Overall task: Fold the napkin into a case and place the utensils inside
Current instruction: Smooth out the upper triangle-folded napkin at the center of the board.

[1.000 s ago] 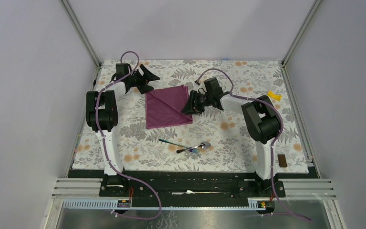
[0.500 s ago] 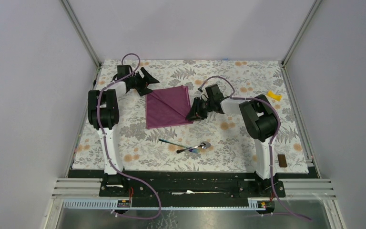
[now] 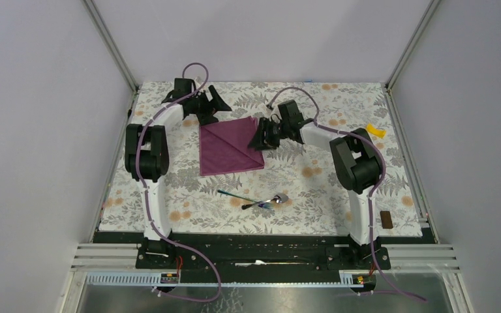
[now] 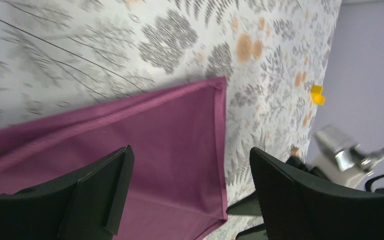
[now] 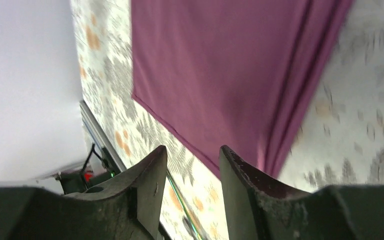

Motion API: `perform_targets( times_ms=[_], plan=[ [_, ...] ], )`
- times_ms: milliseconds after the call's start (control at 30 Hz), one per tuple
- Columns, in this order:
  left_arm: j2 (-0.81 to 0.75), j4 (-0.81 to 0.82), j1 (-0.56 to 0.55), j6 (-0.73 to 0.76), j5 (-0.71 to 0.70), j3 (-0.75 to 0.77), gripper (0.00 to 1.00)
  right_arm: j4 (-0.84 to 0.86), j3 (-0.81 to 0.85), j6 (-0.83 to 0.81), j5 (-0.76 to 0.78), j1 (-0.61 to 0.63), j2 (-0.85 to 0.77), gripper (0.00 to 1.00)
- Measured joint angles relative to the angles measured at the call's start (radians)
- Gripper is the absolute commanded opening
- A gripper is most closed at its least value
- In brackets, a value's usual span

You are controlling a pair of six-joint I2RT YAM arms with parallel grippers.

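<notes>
Since a second back: left tool (image 3: 212,104) farther out and a touch rightward, now at the far left corner of the napkin (image 3: 225,151). Right tool (image 3: 261,137) down toward the near right corner midway, then back up along the right edge. No shift seen in napkin or utensils (image 3: 264,201).

Left tool, wrist view: spread wide, nothing between the fingers (image 4: 102,192), poised above purple cloth. Below it, a hemmed corner and one long hem, with floral tablecloth (image 4: 145,45) beyond.

Right tool, wrist view: narrow gap between fingers (image 5: 147,187), nothing pinched there as far as visible. Through the gap, a napkin edge and tablecloth. Stacked folds of the right edge down to just beside one finger; touching or apart, cannot tell.

Napkin: flat on the far half of the tablecloth, between both tools, roughly square, one diagonal crease corner to corner. Not yet a case.

Utensils: on the tablecloth nearer the arm bases, apart from the napkin's near edge. Spoon (image 3: 273,200) on the right, blue-handled piece (image 3: 235,194) on the left, set in a shallow X, the blue-handled piece's tined end crossing the spoon's handle.

Further out: yellow piece (image 3: 377,131) by the right edge, well apart. Brown block (image 3: 385,219) at the near right corner.
</notes>
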Motion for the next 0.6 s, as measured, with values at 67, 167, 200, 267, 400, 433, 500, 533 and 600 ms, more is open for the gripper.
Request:
perform_targets(
  times_ms=[67, 167, 200, 267, 400, 433, 500, 533, 600],
  plan=[
    [-0.025, 0.035, -0.020, -0.011, 0.012, -0.042, 0.90, 0.015, 0.060, 0.005, 0.003, 0.000, 0.020, 0.44],
    [-0.039, 0.085, -0.042, -0.040, 0.040, -0.115, 0.90, 0.048, 0.191, 0.022, 0.021, 0.000, 0.092, 0.38],
    [-0.038, 0.097, -0.047, -0.048, 0.047, -0.138, 0.90, 0.056, 0.229, 0.026, 0.027, 0.000, 0.117, 0.35],
    [-0.037, 0.100, -0.048, -0.061, 0.054, -0.174, 0.90, 0.063, 0.319, 0.033, 0.042, 0.000, 0.179, 0.30],
    [-0.025, 0.118, -0.046, -0.075, 0.055, -0.193, 0.90, 0.059, 0.470, 0.044, 0.080, 0.000, 0.293, 0.23],
    [-0.023, 0.122, -0.046, -0.077, 0.055, -0.194, 0.90, 0.056, 0.490, 0.046, 0.095, -0.002, 0.311, 0.22],
    [-0.021, 0.130, -0.046, -0.079, 0.055, -0.195, 0.90, 0.039, 0.494, 0.048, 0.131, -0.003, 0.325, 0.22],
    [-0.020, 0.134, -0.046, -0.081, 0.055, -0.195, 0.90, 0.031, 0.481, 0.049, 0.153, -0.003, 0.325, 0.22],
    [-0.018, 0.137, -0.046, -0.080, 0.055, -0.195, 0.90, 0.033, 0.451, 0.054, 0.205, -0.004, 0.325, 0.20]
  ],
)
